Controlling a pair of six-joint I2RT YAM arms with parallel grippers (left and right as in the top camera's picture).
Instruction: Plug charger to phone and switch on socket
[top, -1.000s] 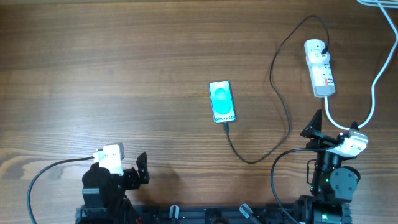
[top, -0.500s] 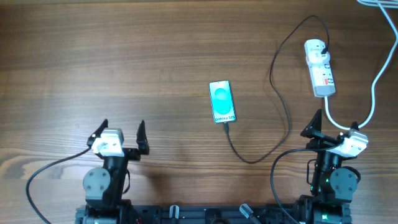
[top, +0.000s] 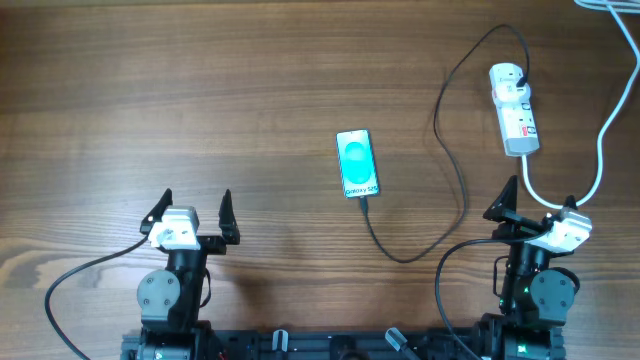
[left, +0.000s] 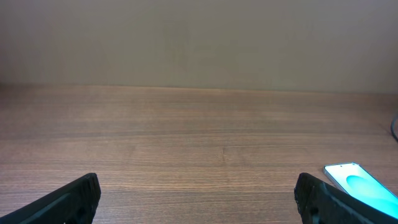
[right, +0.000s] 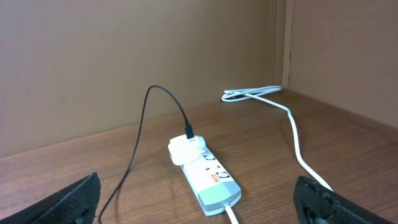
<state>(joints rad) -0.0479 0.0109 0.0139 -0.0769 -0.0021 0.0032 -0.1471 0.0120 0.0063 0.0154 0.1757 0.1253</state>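
Note:
The phone lies flat mid-table, cyan screen up; its corner also shows in the left wrist view. The black charger cable runs from a white adapter on the socket, loops down, and its connector end meets the phone's near edge. The socket also shows in the right wrist view with the cable. My left gripper is open and empty at the front left. My right gripper is open and empty, just in front of the socket.
The socket's thick white cord curves from its near end past my right gripper and off the far right corner; it also shows in the right wrist view. A wall stands behind the table.
My left arm has swung its gripper up and forward from a folded pose to level with the right one. The phone, cable, socket and right arm have not moved.

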